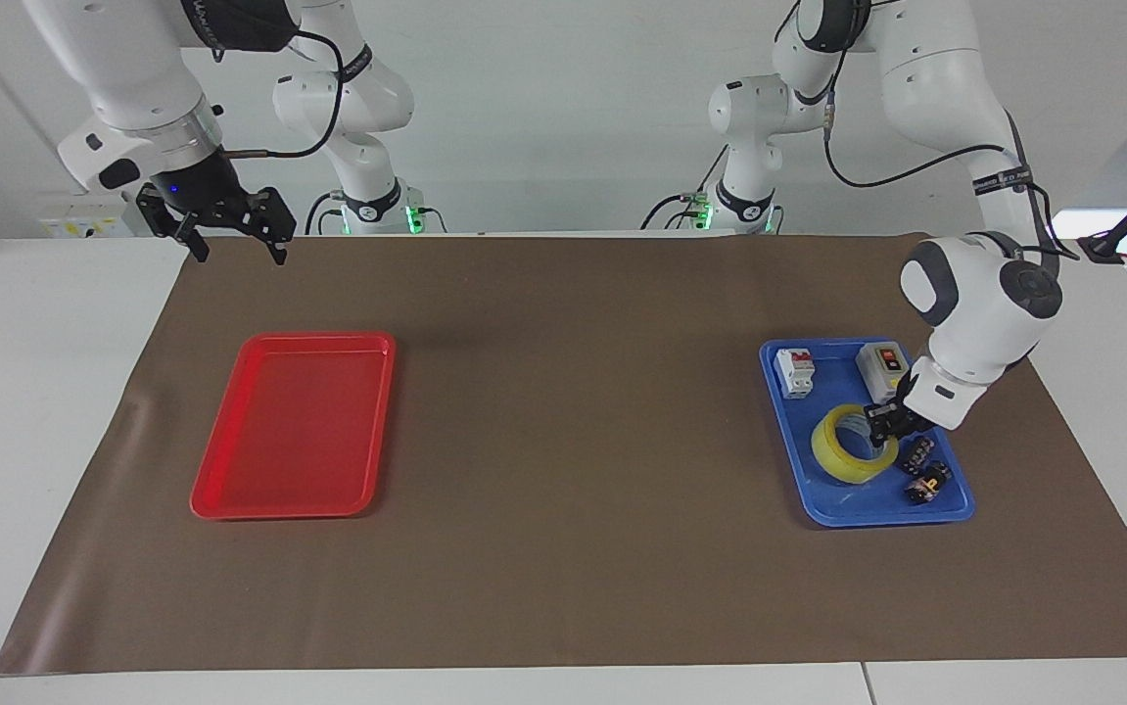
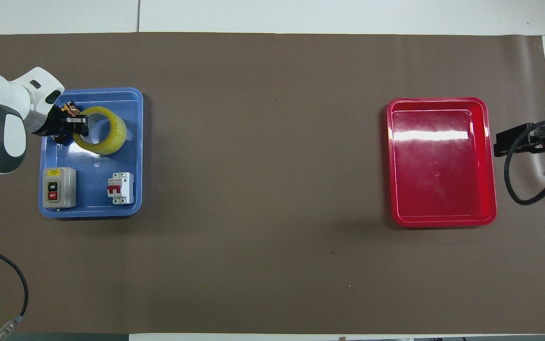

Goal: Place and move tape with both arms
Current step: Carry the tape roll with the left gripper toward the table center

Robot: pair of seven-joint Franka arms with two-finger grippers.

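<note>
Facing view: the left gripper point(image 1: 884, 423) is pinching the wall of the tape point(image 1: 851, 444) at the roll's 3 o'clock side, fingertips closed on the rim, one inside the core. The roll is tilting, its gripped edge raised, over the blue tray point(image 1: 822, 509), with the small black parts point(image 1: 925, 472) lying at about 4 o'clock from it. My worry: a one-wall pinch on a slick, heavy ring is inviting it to swing or slip out on the lift, and a drop could knock the breaker point(image 1: 795, 372) or the switch box point(image 1: 882, 371) lying at 11 and 1 o'clock. The right gripper point(image 1: 235, 235) is waiting with fingers spread, above the mat's corner at 11 o'clock of the red tray point(image 1: 230, 490).

Overhead view: the left gripper point(image 2: 74, 125) is holding the tape point(image 2: 104, 137) at the roll's 9 o'clock edge. The red tray point(image 2: 490, 156) is sitting well apart, so a long carry is giving any loose grip time to fail. The right gripper point(image 2: 513, 142) is showing at the tray's 3 o'clock.
</note>
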